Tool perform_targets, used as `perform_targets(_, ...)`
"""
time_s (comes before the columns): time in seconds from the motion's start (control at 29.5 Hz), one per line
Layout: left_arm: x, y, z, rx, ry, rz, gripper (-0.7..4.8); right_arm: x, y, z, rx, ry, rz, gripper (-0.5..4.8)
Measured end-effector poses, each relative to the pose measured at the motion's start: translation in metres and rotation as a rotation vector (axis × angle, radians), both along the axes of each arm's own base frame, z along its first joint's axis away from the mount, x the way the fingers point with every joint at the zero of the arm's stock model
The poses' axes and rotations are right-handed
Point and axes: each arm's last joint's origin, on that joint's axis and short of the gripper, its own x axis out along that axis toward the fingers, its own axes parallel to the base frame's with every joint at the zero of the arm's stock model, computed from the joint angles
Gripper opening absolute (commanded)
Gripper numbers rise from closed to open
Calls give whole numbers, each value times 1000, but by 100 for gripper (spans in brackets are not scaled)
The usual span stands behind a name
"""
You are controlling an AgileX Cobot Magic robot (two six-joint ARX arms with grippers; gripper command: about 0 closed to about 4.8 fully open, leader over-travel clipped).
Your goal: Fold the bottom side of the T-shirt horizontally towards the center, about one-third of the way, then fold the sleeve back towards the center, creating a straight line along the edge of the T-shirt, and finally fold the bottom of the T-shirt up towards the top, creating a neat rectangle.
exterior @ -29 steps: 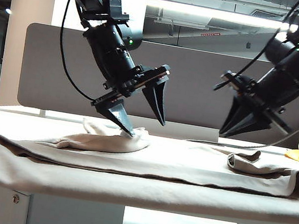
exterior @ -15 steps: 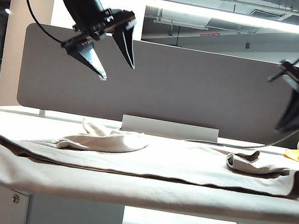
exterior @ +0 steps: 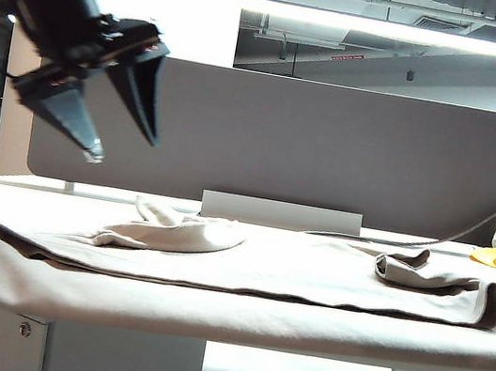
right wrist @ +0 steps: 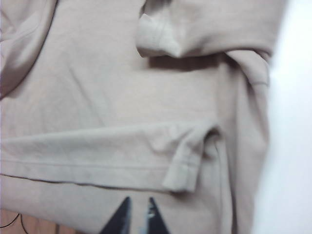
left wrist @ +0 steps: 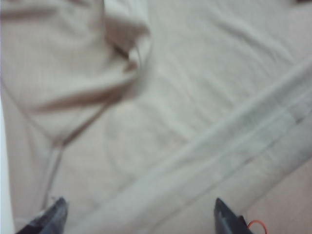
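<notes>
The left gripper (exterior: 123, 144) hangs spread wide and empty, high above the T-shirt (exterior: 245, 261) lying folded across the table (exterior: 0, 187) below. The right gripper (right wrist: 139, 214), fingers nearly together and empty, hovers over its folded sleeve (right wrist: 165, 39).

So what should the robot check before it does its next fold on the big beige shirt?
1. Left gripper up clear of the cloth: ok, it hangs above the table's left side.
2. Left fingers apart and empty: ok.
3. Right gripper empty: ok, nearly closed above the shirt, holding nothing.
4. Large plain beige cotton T-shirt lying spread across the table: ok.
5. Near long edge folded in: ok, a folded band runs along it.
6. Sleeves flat and straight: not ok, the right-side sleeve is bunched and the left one is rumpled.
</notes>
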Motion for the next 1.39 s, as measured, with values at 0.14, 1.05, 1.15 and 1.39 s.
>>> perform_targets(0.14, -31, 12, -14, -25, -37, 42, 389, -13, -2, -1, -26, 34, -15, 155)
perform_targets(1.05, -131, 45, -83, -91, 64, 276, 479, -61, -2, -64, -62, 152, -64, 328)
perform_targets(1.15, -135, 46, -90, -87, 93, 294, 479, -60, -3, -64, -77, 152, -75, 328)
perform_targets(1.39, -146, 50, -112, -55, 157, 326, 479, -57, -3, -62, -66, 123, -100, 328)
